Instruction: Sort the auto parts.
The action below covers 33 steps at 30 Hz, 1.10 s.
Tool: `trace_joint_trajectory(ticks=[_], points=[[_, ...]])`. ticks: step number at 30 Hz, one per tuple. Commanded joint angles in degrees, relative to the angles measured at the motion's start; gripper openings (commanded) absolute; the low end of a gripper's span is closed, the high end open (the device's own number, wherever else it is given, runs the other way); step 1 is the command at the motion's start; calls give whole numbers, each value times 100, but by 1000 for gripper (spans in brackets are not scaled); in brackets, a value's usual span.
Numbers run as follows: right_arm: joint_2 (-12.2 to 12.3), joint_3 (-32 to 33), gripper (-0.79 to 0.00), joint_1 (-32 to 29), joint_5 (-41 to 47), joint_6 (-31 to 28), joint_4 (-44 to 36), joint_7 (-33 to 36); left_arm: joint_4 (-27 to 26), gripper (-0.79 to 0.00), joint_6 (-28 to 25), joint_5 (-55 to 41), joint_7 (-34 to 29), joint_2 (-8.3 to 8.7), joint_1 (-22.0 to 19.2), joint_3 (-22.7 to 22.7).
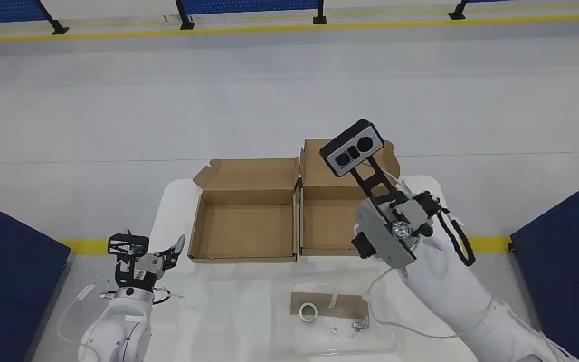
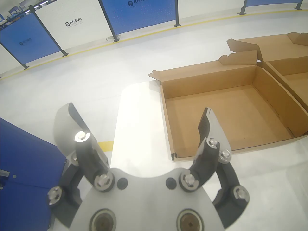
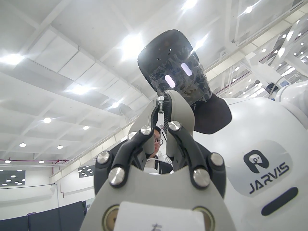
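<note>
Where the desk ran out on the robot's left, the left gripper hung low over the edge. Its fingers were spread wide apart with nothing between them, and it faced the near corner of the left box. To my eye it was parked there to keep out of the way while being a short reach from that box. The left box sat open, flaps up and nothing inside. The right box stood touching it, side by side at the far part of the desk. I took the pair for two bins set close so a part could go either way. Nearer the robot, in front of the seam between the boxes, lay the unsorted parts. A pale ring rested on a scrap of brown card, and a small metal bracket lay near it to the right. A few tiny bits between them were too small for me to name. Further right, the right gripper was raised well above the desk and tipped upward. Its fingers were drawn together and pinched on a small threaded part right at their tips. I judged that it held the piece up to the overhead camera to tell what it was before choosing a box. That light pinch at the very tips looked like the likeliest place for a slip.
</note>
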Motion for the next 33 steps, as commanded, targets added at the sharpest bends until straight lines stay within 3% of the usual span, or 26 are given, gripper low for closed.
trace_joint_trajectory(ticks=[1, 8, 13, 19, 27, 33], points=[[1, -1, -785, 1, 2, -2, 0, 1, 0, 0, 0, 0, 0, 0, 0, 0], [1, 16, -785, -25, -43, 8, -22, -73, 0, 0, 0, 0, 0, 0, 0, 0], [66, 320, -785, -331, -733, 417, -129, -376, 0, 0, 0, 0, 0, 0, 0, 0], [277, 994, -785, -975, -1917, 1300, -346, -633, 0, 0, 0, 0, 0, 0, 0, 0], [601, 2067, -785, -2397, -3372, 2291, -1042, -769, 0, 0, 0, 0, 0, 0, 0, 0], [601, 2067, -785, -2397, -3372, 2291, -1042, -769, 0, 0, 0, 0, 0, 0, 0, 0]])
